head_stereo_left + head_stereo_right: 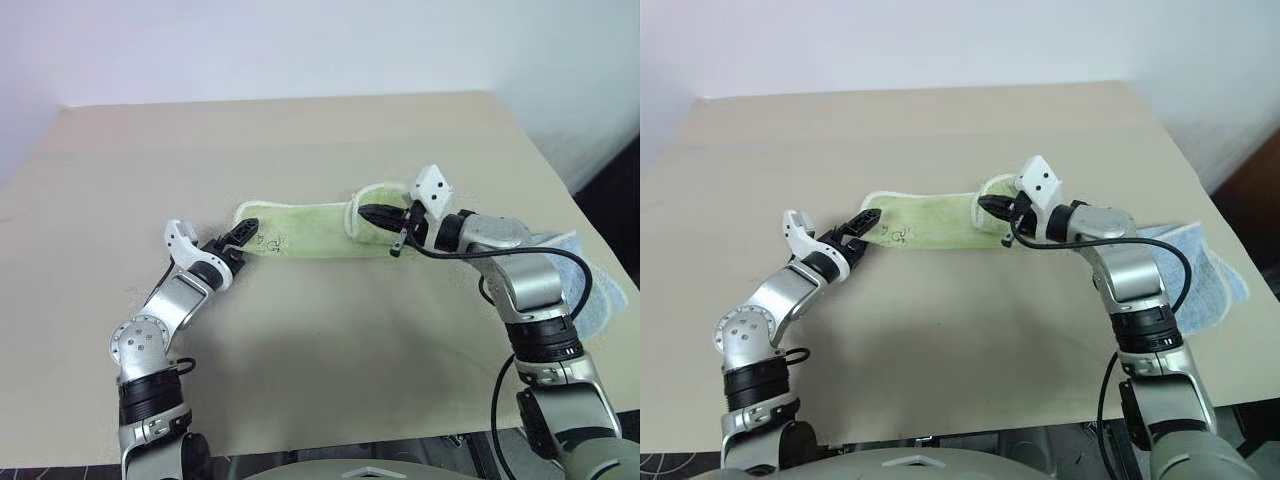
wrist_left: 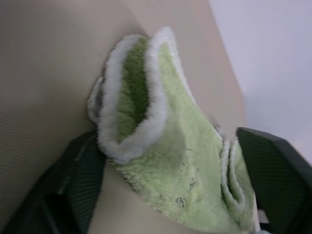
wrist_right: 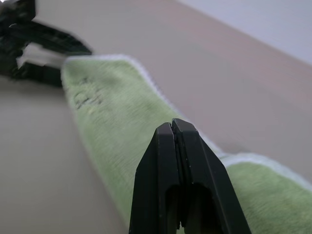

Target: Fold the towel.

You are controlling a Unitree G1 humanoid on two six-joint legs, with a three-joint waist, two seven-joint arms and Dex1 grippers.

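Head pair overhead; wrist views perhaps closest

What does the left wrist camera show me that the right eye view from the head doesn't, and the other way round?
Left wrist view: the towel up close, its doubled end with fluffy white edging between the left claw's spread fingers. Right eye view: the towel as one long strip, the shut right claw at its other end, a light blue cloth at the table's edge. Shared: green towel, left claw, tan table.
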